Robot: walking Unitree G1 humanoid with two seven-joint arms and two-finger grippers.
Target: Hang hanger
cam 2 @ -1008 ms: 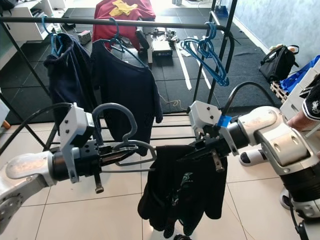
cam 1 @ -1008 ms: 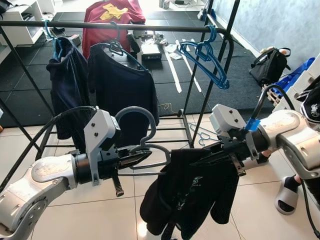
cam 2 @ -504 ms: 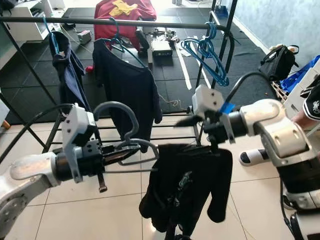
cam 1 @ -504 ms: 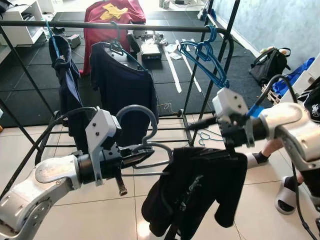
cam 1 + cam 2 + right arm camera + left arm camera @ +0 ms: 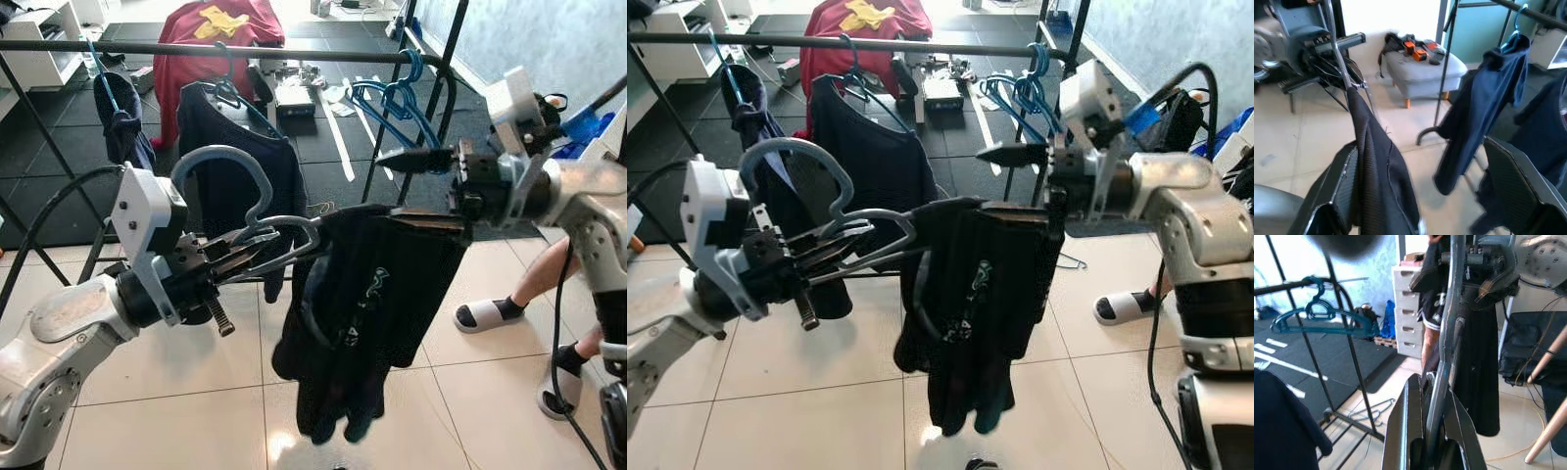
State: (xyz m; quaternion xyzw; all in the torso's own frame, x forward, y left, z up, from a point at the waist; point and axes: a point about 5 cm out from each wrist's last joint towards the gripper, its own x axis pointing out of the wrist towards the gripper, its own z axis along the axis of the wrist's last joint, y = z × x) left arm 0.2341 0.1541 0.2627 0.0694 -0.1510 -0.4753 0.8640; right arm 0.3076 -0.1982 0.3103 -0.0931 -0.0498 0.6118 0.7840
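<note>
My left gripper is shut on the neck of a grey hanger, just below its hook; the left wrist view shows the hanger clamped between the fingers. A black garment hangs from the hanger's bar, in front of the black clothes rail. My right gripper stands open at the garment's far shoulder, one finger above it and one along it. In the right wrist view the black garment hangs beside one finger, apart from the other.
On the rail hang a dark navy shirt, a navy garment at the left and blue hangers at the right. A red shirt lies beyond. A person's foot in a slipper stands at the right.
The left gripper has lifted the hanger and garment higher. The right gripper let go of the hanger's end, rose, and now stands open.
</note>
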